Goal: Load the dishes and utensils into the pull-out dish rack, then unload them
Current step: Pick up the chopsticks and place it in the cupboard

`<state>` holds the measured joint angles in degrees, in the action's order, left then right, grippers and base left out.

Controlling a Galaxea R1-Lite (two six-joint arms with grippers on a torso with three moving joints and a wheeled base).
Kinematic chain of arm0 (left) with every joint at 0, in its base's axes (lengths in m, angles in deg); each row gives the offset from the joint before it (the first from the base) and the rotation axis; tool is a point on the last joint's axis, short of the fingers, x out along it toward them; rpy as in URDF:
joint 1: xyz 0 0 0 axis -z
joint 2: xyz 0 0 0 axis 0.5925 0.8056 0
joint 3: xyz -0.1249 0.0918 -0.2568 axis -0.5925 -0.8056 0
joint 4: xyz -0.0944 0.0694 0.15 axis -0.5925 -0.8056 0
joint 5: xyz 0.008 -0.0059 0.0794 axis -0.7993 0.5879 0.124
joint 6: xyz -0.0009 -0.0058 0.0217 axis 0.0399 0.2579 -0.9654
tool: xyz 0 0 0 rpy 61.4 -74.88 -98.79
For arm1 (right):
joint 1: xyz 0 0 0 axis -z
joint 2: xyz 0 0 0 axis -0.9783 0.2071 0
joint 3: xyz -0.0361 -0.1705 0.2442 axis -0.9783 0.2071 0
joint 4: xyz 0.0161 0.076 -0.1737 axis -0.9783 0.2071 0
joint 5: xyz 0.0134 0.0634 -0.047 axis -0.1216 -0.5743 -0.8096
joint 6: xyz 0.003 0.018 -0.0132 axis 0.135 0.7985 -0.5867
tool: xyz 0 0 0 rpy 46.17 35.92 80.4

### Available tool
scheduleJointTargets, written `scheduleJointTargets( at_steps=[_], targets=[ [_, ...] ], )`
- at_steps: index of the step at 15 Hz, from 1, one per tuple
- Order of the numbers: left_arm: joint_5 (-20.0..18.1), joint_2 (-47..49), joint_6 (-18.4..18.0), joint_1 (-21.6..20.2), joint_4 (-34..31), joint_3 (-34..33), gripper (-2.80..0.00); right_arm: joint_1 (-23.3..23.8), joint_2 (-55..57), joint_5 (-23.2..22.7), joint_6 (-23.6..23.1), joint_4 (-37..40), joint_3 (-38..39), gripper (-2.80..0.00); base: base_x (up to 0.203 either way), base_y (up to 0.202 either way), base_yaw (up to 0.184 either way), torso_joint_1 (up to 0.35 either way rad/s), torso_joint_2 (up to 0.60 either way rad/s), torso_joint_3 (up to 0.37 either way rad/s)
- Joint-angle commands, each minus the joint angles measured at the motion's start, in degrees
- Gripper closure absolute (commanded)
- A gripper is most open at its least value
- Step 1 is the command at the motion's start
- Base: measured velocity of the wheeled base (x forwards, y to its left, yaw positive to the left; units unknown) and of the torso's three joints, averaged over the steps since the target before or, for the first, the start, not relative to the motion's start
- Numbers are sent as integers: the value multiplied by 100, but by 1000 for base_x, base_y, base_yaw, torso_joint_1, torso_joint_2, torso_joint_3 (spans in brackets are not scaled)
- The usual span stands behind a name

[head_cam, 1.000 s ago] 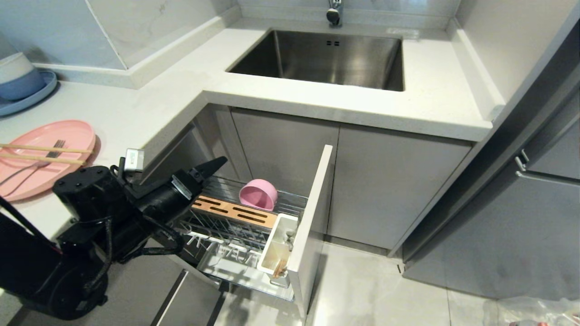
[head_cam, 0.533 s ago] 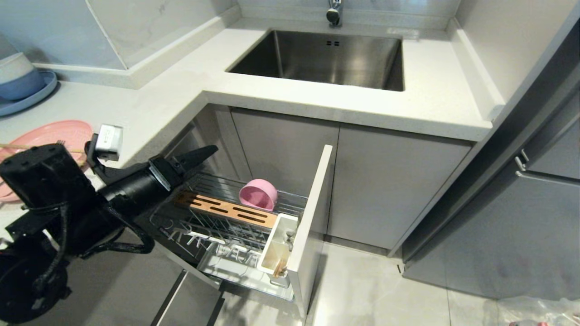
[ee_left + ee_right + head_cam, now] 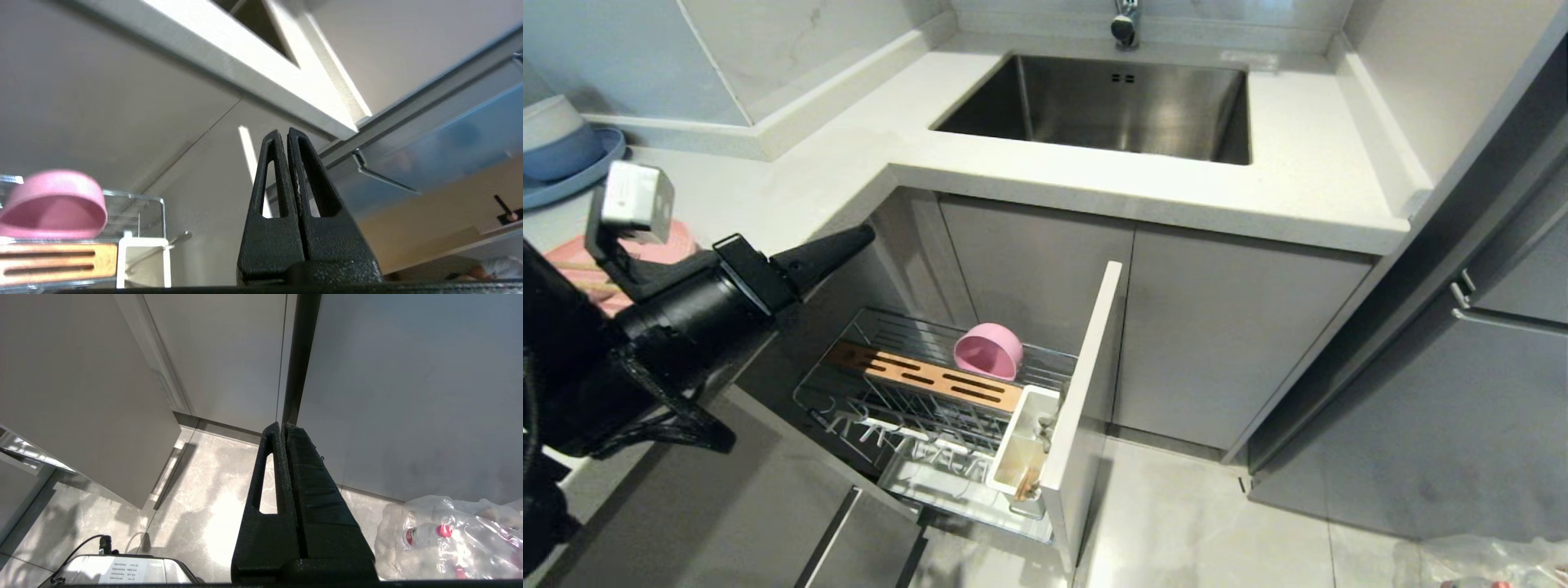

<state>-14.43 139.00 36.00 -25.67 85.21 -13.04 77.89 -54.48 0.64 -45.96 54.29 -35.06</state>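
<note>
The pull-out dish rack (image 3: pixel 849 371) stands pulled out below the counter. Its grey front panel (image 3: pixel 1086 384) faces right. A pink bowl (image 3: pixel 988 349) lies on its side at the back of the wire basket, behind the slotted wooden strip (image 3: pixel 931 380). My left gripper (image 3: pixel 862 234) hangs above the rack's left end, level with the counter edge, shut and empty. In the left wrist view, the left gripper (image 3: pixel 284 132) points past the bowl (image 3: pixel 53 204). The pink plate (image 3: pixel 682 245) is mostly hidden behind my left arm, with a bit of the chopsticks (image 3: pixel 572 265) showing on it. The fork is hidden. My right gripper (image 3: pixel 282 425) hangs shut over the floor.
A steel sink (image 3: pixel 1111 98) is set in the white counter (image 3: pixel 1307 188). A blue plate with bowls (image 3: pixel 564 155) sits at the far left. The rack's white utensil cup (image 3: pixel 1021 445) holds brownish stick ends. A plastic bag of bottles (image 3: pixel 449 535) lies on the floor.
My left arm rose from beside the rack's wooden strip to counter-edge height, and its fingers closed on nothing. The arm now covers most of the pink plate. The bowl stayed put.
</note>
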Motion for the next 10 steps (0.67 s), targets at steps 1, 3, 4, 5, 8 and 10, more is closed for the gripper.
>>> scheduleJointTargets(
  at_steps=[1,3,4,5,8,10],
  targets=[
    [-22,-572,-215,35,-271,73,0,-2,0,-5,-6,0,0,0,0,0,0,0,0,0],
    [-23,-1080,-989,108,-846,201,0,-2,0,-5,-6,0,0,0,0,0,0,0,0,0],
    [-23,-1338,-1246,124,-1170,268,0,-2,0,-5,-4,0,0,0,0,0,0,0,0,0],
    [-18,-1559,-1418,122,-1499,345,0,-2,0,-1,-1,0,0,0,0,0,0,0,0,0],
    [36,-2326,-2210,16,-2968,869,0,-2,0,-5,-6,0,0,0,0,0,0,0,0,0],
    [47,-2495,-2721,-257,-3302,1119,0,-2,0,-5,-6,0,0,0,0,0,0,0,0,0]
  ],
)
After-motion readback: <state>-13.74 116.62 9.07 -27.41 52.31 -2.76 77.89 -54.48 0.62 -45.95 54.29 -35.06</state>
